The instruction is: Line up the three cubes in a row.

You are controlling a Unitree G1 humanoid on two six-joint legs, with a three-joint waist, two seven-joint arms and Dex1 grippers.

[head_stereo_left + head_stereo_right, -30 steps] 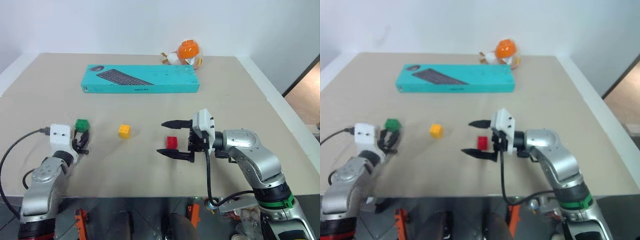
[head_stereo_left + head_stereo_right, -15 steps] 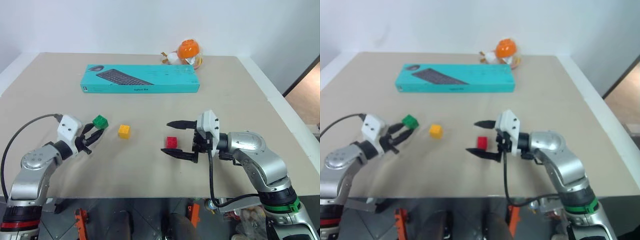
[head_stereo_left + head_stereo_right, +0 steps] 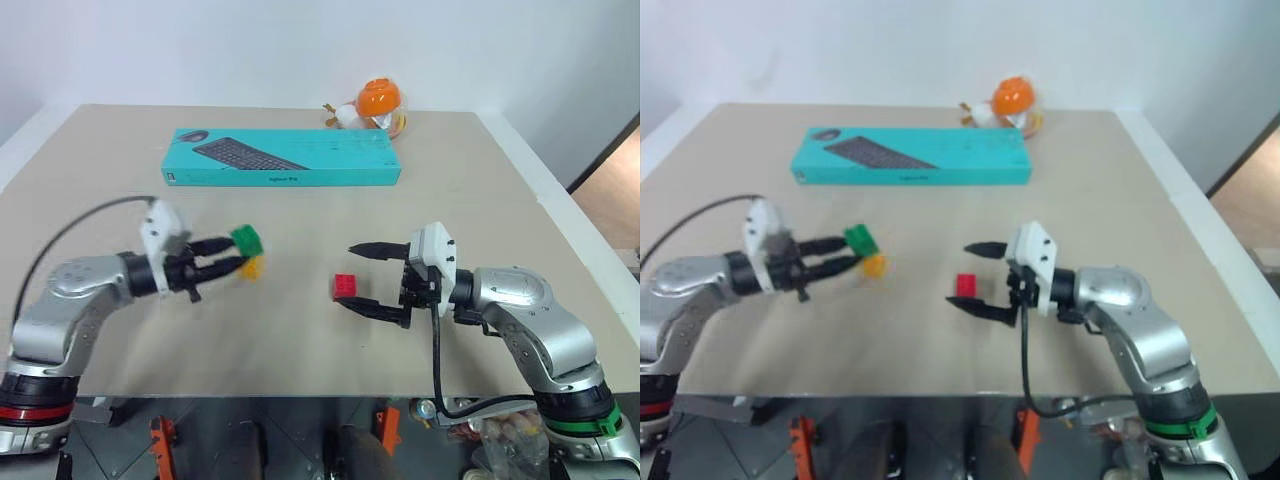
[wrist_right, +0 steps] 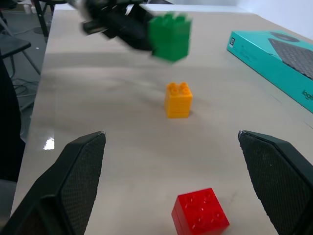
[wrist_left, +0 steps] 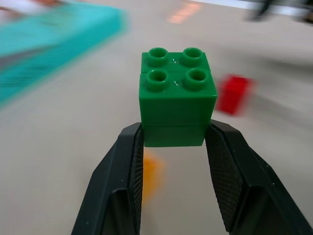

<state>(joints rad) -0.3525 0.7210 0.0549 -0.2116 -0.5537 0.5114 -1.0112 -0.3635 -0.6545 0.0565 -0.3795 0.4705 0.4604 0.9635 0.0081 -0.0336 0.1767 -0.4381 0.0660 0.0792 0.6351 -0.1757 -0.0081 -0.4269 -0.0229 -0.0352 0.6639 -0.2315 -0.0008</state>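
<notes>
Behind held green cube (image 3: pixel 246 239), yellow cube (image 3: pixel 253 267) half hidden

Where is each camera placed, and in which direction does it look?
Left eye and right eye views: on the head, looking forward and down over the beige table; both arms show, with the long teal keyboard box behind.
Left wrist view: along the left tool, shut on the small green studded plastic cube.
Right wrist view: along the open right tool, toward the small red studded plastic cube and the small yellow studded plastic cube.
Shared: both wrist views show the green and red cubes.
</notes>
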